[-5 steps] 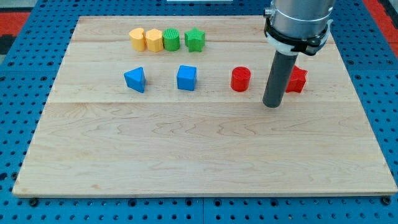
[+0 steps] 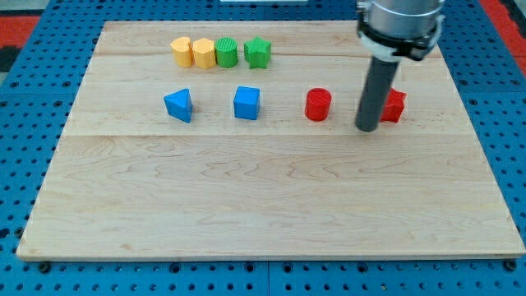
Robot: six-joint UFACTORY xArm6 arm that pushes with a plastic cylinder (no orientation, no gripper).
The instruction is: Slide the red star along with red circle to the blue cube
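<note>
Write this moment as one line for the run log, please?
my tip: between red cylinder block and red star block, nearer the star | blue cube block: to the view's left of the cylinder | push: not yet done

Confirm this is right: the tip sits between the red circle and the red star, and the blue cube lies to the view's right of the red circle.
One thing is wrong. The camera view shows the blue cube to the view's left of the red circle, not its right. My tip does sit between the circle and the red star.

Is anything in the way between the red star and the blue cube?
Yes. My tip sits just left of the red star, and the red circle stands between them and the blue cube.
</note>
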